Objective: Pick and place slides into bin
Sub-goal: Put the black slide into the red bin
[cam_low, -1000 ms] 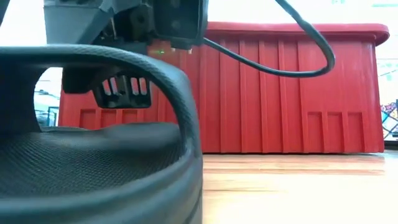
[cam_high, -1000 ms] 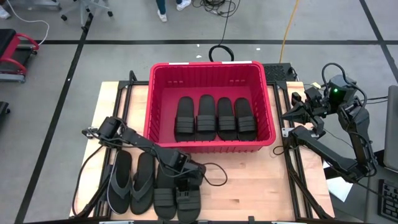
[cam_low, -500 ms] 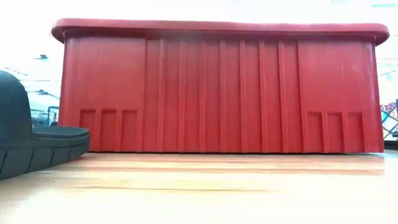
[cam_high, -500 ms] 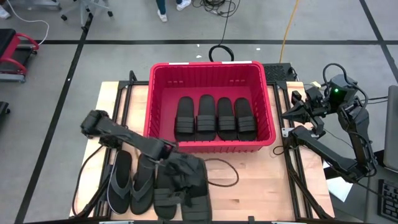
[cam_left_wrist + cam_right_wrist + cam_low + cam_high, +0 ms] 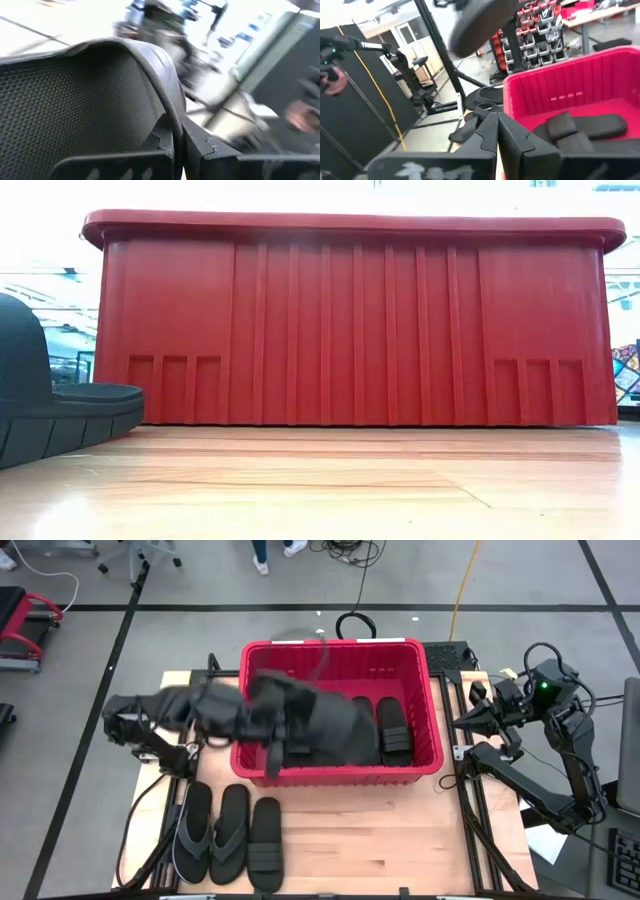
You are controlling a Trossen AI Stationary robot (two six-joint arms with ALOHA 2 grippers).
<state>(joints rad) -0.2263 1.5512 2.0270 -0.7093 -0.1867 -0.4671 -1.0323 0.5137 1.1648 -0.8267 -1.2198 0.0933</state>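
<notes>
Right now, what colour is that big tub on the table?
The bin is bright red with ribbed walls, clearest in the low view.

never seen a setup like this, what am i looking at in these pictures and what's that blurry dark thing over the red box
Two robot arms work at a wooden table. One picture looks straight down, one sits at table height, and two come from cameras on the arms' wrists. The blurry shape is the left arm swinging over the red bin; the left gripper is shut on a black slide, seen close up in its wrist picture. More slides lie in the bin. On the table lie two flip-flops and one ribbed slide. The right gripper waits beside the table, shut and empty.
</notes>
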